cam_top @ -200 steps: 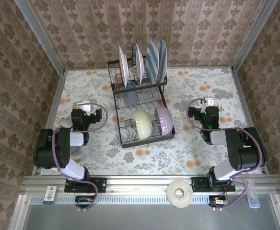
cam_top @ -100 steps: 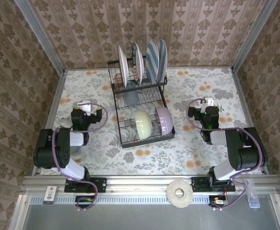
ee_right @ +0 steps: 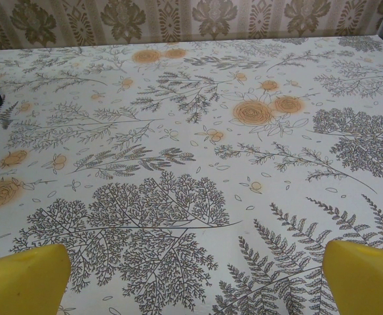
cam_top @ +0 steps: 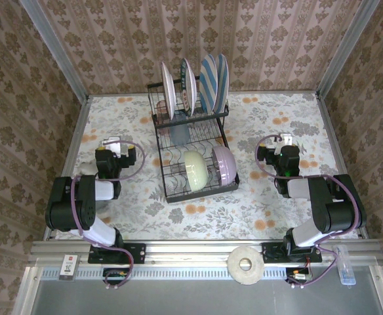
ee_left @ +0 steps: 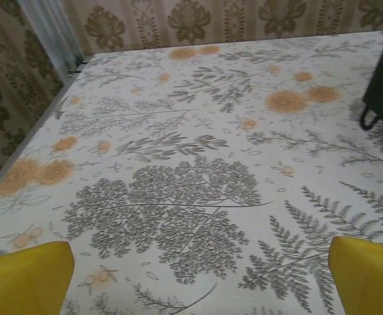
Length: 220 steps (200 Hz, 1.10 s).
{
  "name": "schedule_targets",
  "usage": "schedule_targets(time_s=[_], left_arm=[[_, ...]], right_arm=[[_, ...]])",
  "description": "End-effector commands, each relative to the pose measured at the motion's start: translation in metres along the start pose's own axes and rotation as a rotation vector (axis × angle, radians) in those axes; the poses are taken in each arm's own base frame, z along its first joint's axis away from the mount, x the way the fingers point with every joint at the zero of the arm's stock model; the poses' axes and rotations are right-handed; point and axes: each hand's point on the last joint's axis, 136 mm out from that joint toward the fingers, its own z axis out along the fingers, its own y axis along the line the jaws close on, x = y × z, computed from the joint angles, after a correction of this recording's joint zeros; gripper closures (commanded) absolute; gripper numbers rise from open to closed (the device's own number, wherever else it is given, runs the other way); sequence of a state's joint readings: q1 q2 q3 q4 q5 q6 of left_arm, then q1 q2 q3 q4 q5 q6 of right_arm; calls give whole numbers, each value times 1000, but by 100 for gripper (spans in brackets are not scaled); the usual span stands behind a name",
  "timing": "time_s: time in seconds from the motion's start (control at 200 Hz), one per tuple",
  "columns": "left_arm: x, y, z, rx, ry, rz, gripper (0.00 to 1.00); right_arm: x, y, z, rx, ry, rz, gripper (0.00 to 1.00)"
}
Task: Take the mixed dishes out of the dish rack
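Left claw (ee_left: 197,275) and right claw (ee_right: 193,279) agape, empty; dish rack (cam_top: 167,180) lengthwise near-to-far, plates (cam_top: 209,82) on edge.

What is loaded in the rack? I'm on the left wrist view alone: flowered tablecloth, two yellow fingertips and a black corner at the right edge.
Observer: Four plates stand upright in the upper shelf of the dish rack.
Operator: Anything lower down?
Observer: A cream-green bowl and a lilac bowl sit side by side on the lower tier.
Operator: And the right arm?
Observer: The right gripper is open over the tablecloth right of the rack, holding nothing.
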<state>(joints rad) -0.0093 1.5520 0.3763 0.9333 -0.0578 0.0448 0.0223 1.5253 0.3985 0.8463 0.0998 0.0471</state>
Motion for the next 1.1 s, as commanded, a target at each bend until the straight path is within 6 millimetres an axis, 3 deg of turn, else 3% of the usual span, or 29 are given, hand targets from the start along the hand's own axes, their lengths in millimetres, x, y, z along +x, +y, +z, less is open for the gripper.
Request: schedule_targets(time_s=[0.0, 0.205, 0.3, 0.325, 0.56, 0.655, 0.75, 0.865, 0.99, 1.095], left_arm=[[-2, 8, -1, -63, -6, -18, 0], [-12, 15, -7, -131, -7, -9, 0], [-26, 19, -15, -190, 1, 13, 0], [-30, 20, -17, -197, 1, 7, 0], [-69, 47, -39, -333, 42, -72, 0], [-81, 51, -53, -346, 110, -175, 0], [-85, 46, -65, -328, 215, -233, 0], [-81, 24, -78, -251, 315, -255, 0], [-73, -23, -91, -34, 380, -289, 0], [-51, -64, -101, 127, 442, -364, 0]], right_arm=[[-4, 0, 2, 3, -9, -7, 0], [-8, -4, -2, 24, -29, 2, 0], [-23, -7, -14, 37, -25, 4, 0], [-36, -7, -20, 37, -44, 7, 0], [-91, -19, -47, 99, -121, 129, 0], [-101, -32, -56, 173, -100, 218, 0], [-111, -31, -64, 157, -96, 300, 0], [-116, -30, -70, 139, -105, 435, 0], [-116, -29, -72, 138, -57, 513, 0], [-122, -19, -73, 84, -24, 514, 0]])
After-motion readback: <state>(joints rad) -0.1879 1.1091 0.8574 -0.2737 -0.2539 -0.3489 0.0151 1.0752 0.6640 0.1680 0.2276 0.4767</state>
